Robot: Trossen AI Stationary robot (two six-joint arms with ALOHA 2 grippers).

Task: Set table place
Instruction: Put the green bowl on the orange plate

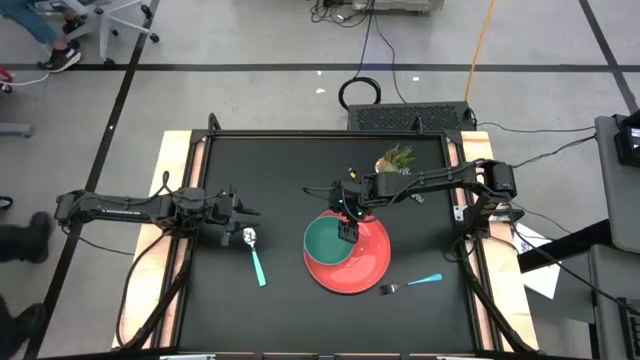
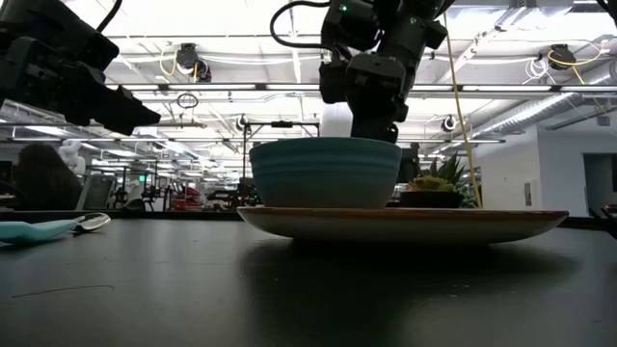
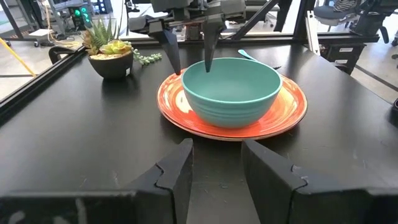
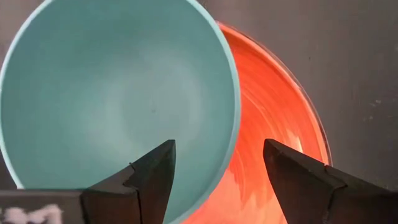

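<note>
On the black table [image 1: 270, 160] a teal bowl [image 1: 327, 241] sits on the left part of a round red plate [image 1: 365, 262]. My right gripper [image 1: 346, 230] hangs open over the bowl's rim [image 4: 231, 93], pointing steeply down. One finger [image 4: 155, 168] is over the bowl's inside and the other [image 4: 292, 168] over the plate outside it, with a gap to the rim on both sides. A teal-handled spoon [image 1: 255, 256] lies left of the plate and a teal-handled fork [image 1: 410, 284] lies to its near right. My left gripper [image 1: 245, 212] waits open near the spoon's metal end, holding nothing.
A small potted plant [image 1: 395, 160] stands at the far right, beyond the plate. Wooden strips [image 1: 178, 200] run along the table's left and right sides. Bare tabletop lies at the far left and along the near edge.
</note>
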